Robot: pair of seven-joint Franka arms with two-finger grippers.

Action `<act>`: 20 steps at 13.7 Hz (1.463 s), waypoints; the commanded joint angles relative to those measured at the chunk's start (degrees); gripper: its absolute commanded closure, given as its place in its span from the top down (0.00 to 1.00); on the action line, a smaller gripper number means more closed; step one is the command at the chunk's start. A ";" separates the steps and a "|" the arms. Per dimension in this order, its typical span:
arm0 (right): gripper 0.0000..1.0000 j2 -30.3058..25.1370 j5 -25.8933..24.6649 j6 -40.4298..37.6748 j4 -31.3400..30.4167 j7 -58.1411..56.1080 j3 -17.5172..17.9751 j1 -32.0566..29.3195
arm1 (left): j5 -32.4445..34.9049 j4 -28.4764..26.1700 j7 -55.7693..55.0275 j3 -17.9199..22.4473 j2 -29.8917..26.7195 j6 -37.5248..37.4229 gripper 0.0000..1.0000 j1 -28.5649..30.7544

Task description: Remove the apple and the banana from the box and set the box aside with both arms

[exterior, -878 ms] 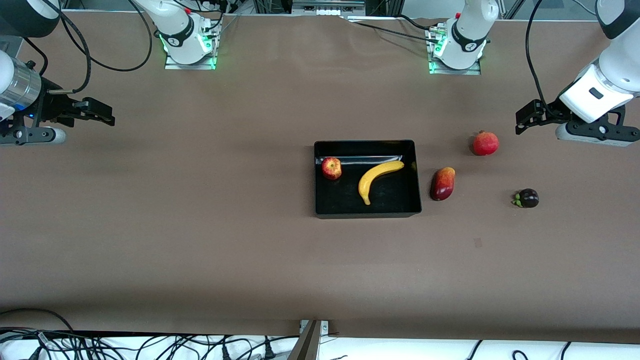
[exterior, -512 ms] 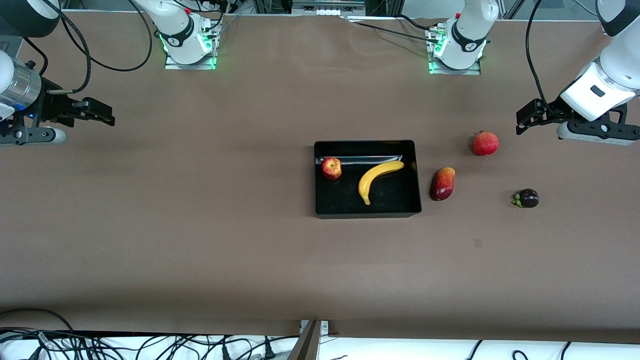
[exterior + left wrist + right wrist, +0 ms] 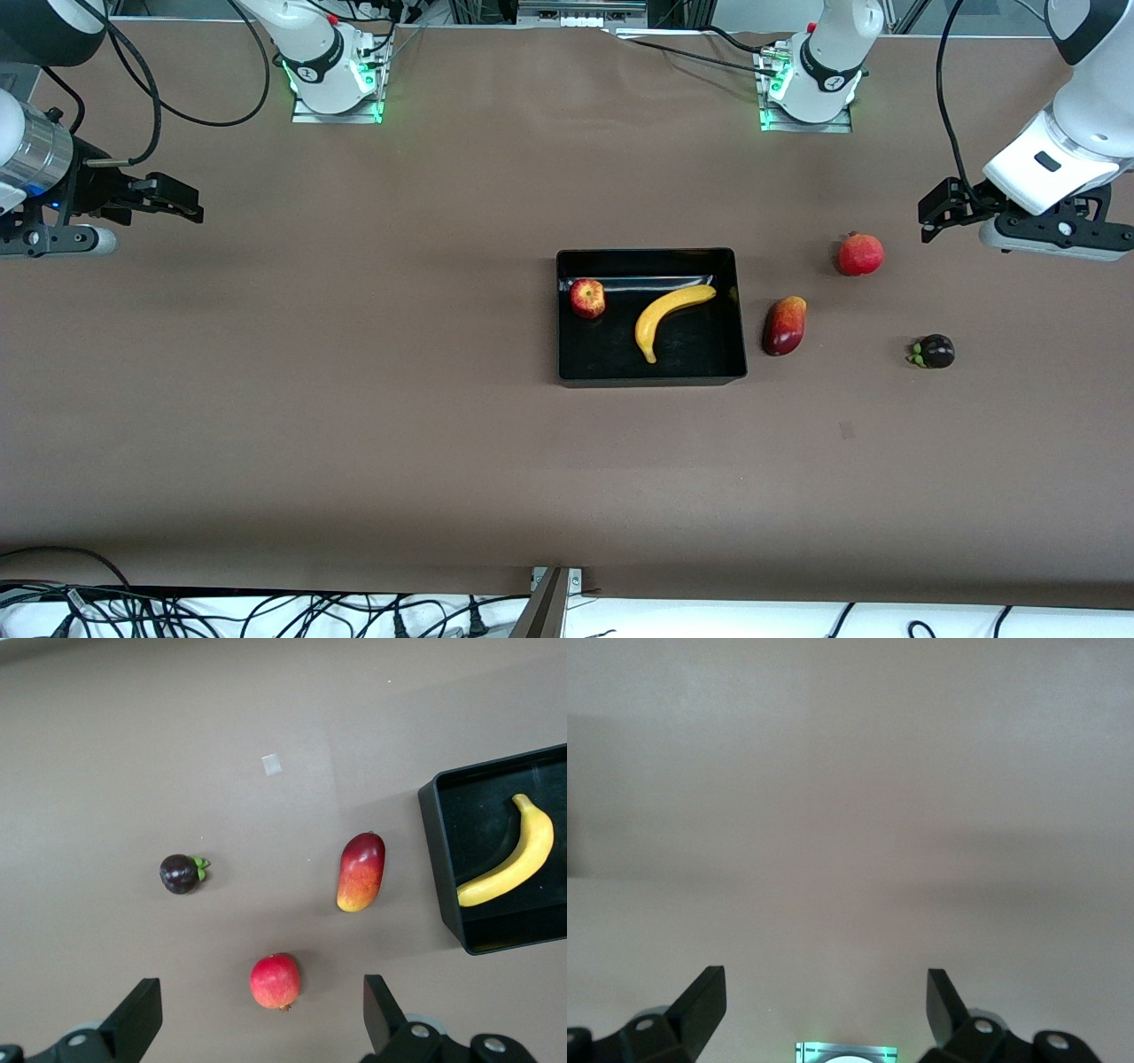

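Now, right gripper [image 3: 182,202]: jaws apart, empty, above the bench [image 3: 354,425] at its arm's end.
Box [image 3: 651,379]: mid-bench, holding apple [image 3: 587,298] and banana [image 3: 666,315].
Left gripper [image 3: 937,211]: spread wide, empty, above the bench near the pomegranate [image 3: 860,254].

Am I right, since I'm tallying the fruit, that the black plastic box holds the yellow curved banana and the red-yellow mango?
Not quite. The black plastic box holds the yellow curved banana and a small red-and-yellow speckled apple. The front view shows the red-yellow mango lying on the table beside the box.
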 commanded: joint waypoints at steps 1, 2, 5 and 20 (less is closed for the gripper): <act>1.00 0.54 1.04 -0.50 1.24 0.23 -0.25 0.16 | -0.02 7.49 -0.09 -2.24 4.80 -6.17 1.00 -0.29; 1.00 0.54 1.04 -0.50 1.24 0.23 -0.25 0.16 | -2.73 7.59 -0.80 -2.25 4.89 -6.27 1.00 -0.21; 1.00 0.54 1.04 -0.58 1.24 0.23 -0.25 0.16 | -6.44 6.98 -5.70 -3.99 5.33 -6.62 1.00 -0.47; 1.00 0.54 1.04 -0.76 1.24 0.40 -0.33 0.16 | -7.68 -4.72 -42.64 -18.07 28.34 35.28 1.00 -18.13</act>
